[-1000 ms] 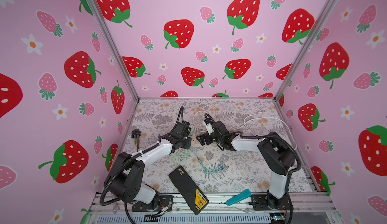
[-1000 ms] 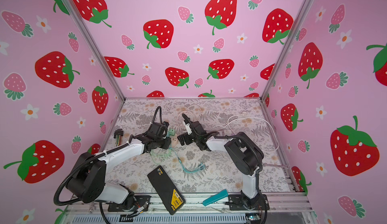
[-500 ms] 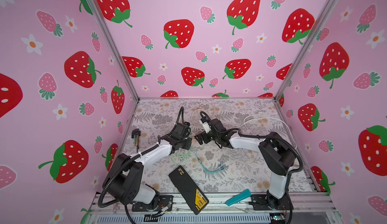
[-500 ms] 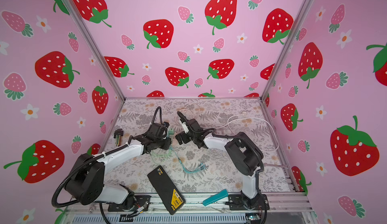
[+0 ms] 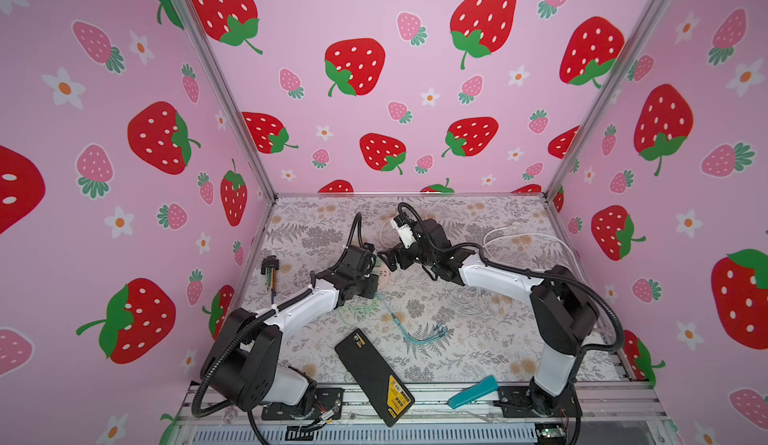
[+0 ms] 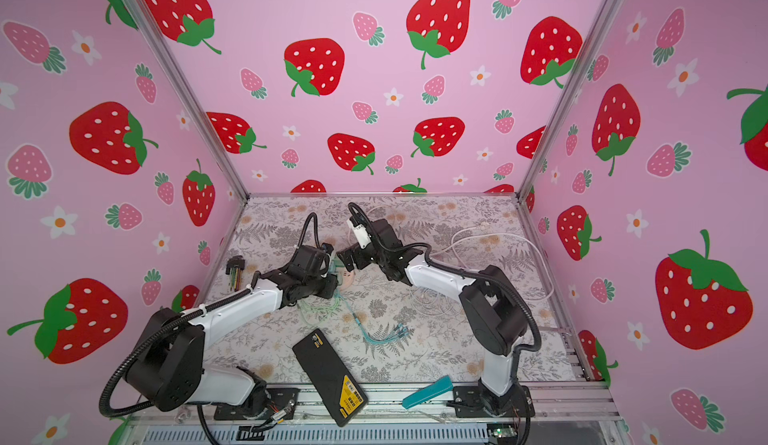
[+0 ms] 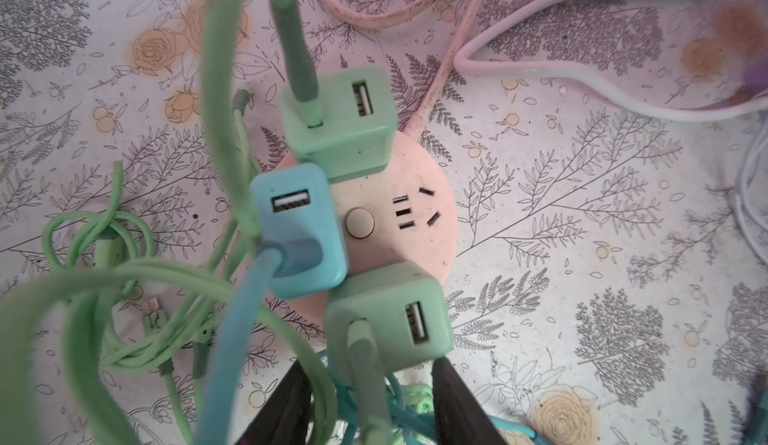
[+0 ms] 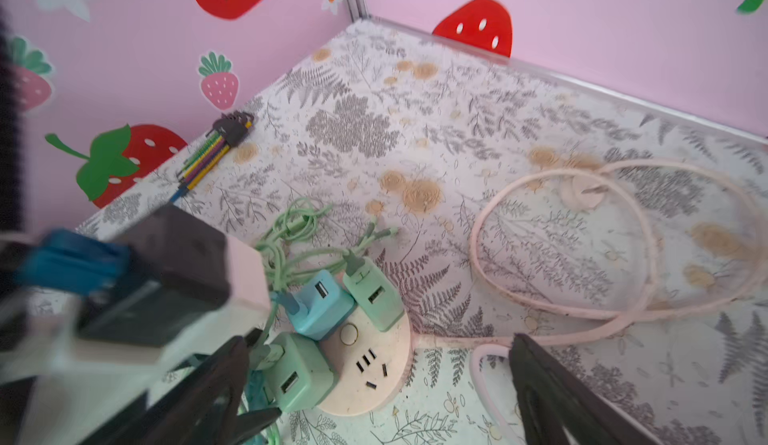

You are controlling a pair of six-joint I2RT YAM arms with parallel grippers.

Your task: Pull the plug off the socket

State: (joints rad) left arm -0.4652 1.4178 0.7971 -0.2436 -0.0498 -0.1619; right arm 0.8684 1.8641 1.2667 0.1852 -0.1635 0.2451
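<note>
- Freeing one plug is the step in hand. The socket (image 7: 415,251), round and pink, lies on the table (image 7: 582,256) a little left of centre, between the two arms in both top views.
- Three plugs are seated: the green plug (image 7: 386,322) beside the empty outlet, the blue plug (image 7: 299,231) next to it, and the second green plug (image 7: 336,118) by the pink cord (image 7: 436,85).
- Left end effector (image 7: 374,364): partly closed, one finger on each side of the green plug. Cannot tell if the pads touch it; green cables (image 7: 220,110) crowd one side.
- Right end effector (image 8: 380,337): spread wide, holding nothing, hovering over the socket.
- Judgement: the socket looks light and will likely lift with the plug unless pinned. The right should press on the bare face by the empty outlet, clear of the button (image 7: 359,222), before any pull.
- The left should seat on the plug's flat sides with no cable under a pad, then draw straight out along the prongs. No rocking toward the blue plug just beside it.
- Risks: slack cables snagging, socket skating on the table.
</note>
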